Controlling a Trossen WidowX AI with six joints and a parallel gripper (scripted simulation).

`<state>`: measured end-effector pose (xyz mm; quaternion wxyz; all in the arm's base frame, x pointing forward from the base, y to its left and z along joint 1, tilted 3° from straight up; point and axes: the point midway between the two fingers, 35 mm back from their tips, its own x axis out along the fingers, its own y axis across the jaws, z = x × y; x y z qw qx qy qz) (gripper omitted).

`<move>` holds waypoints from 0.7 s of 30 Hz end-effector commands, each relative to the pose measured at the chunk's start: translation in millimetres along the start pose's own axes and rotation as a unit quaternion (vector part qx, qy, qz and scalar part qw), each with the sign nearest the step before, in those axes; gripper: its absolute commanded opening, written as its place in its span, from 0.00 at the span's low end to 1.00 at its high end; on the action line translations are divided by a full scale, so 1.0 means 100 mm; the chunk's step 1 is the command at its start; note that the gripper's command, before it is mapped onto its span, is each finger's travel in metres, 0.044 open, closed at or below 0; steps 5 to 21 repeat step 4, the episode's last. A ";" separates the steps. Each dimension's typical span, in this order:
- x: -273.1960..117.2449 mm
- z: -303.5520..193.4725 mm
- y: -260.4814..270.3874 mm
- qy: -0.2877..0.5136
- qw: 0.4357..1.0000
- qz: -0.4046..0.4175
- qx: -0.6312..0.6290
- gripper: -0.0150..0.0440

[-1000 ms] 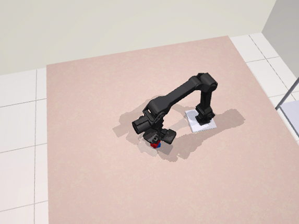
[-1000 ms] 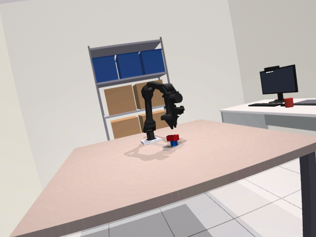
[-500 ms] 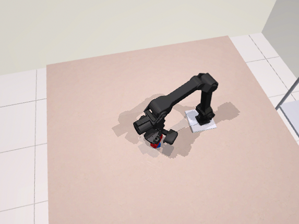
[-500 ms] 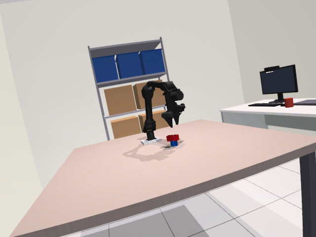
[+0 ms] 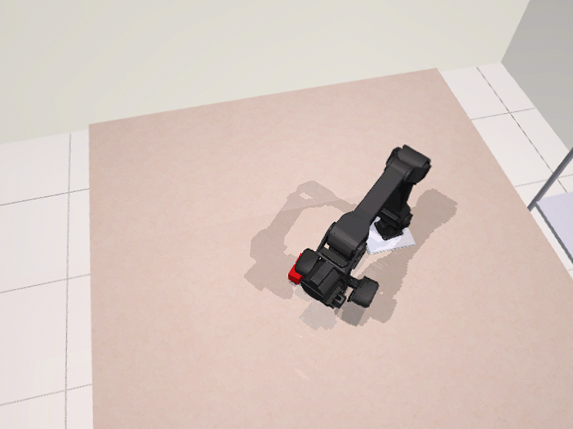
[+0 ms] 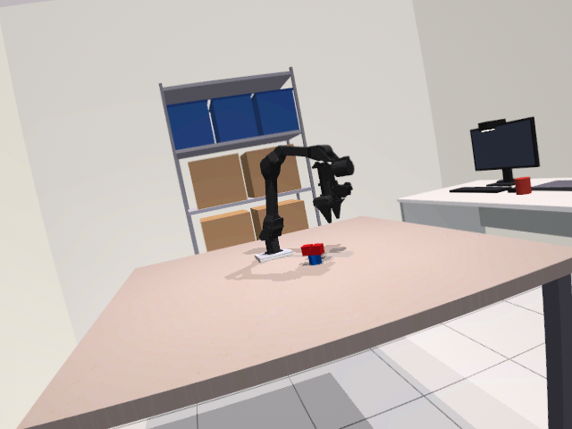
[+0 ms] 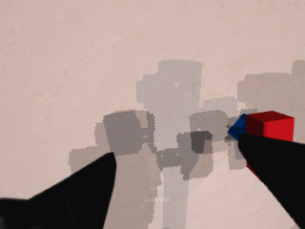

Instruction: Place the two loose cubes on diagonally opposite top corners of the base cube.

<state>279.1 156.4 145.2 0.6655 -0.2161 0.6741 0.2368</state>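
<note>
The blue base cube point(image 6: 315, 259) point(image 7: 239, 128) stands on the table. Two red cubes sit on top of it, side by side: one red cube point(image 6: 307, 249) on the left and the other red cube point(image 6: 317, 248) on the right in the exterior view. Both look level there; a gap between them cannot be made out. In the wrist view, one red cube point(image 7: 278, 128) shows at the right, with the rest of the stack mostly behind a finger. In the top view, the arm hides most of the stack. My gripper point(image 6: 333, 218) point(image 7: 176, 150) is open and empty, above and to one side of the stack.
The arm's white base plate point(image 5: 392, 246) point(image 6: 274, 256) is on the table point(image 5: 188, 327) point(image 6: 207, 323) near the stack. A shelf rack with blue bins point(image 6: 234, 118) and cardboard boxes point(image 6: 215, 182) stands behind. A desk with a monitor point(image 6: 505, 145) and a red mug point(image 6: 523, 185) is at the right.
</note>
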 end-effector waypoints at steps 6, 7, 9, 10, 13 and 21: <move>0.00 -0.01 0.01 0.001 1.000 0.001 0.003 0.93; 0.00 -0.01 0.01 0.001 1.000 0.001 0.003 0.93; 0.00 -0.01 0.01 0.001 1.000 0.001 0.003 0.93; 0.00 -0.01 0.01 0.001 1.000 0.001 0.003 0.93; 0.00 -0.01 0.01 0.001 1.000 0.001 0.003 0.93; 0.00 -0.01 0.01 0.001 1.000 0.001 0.003 0.93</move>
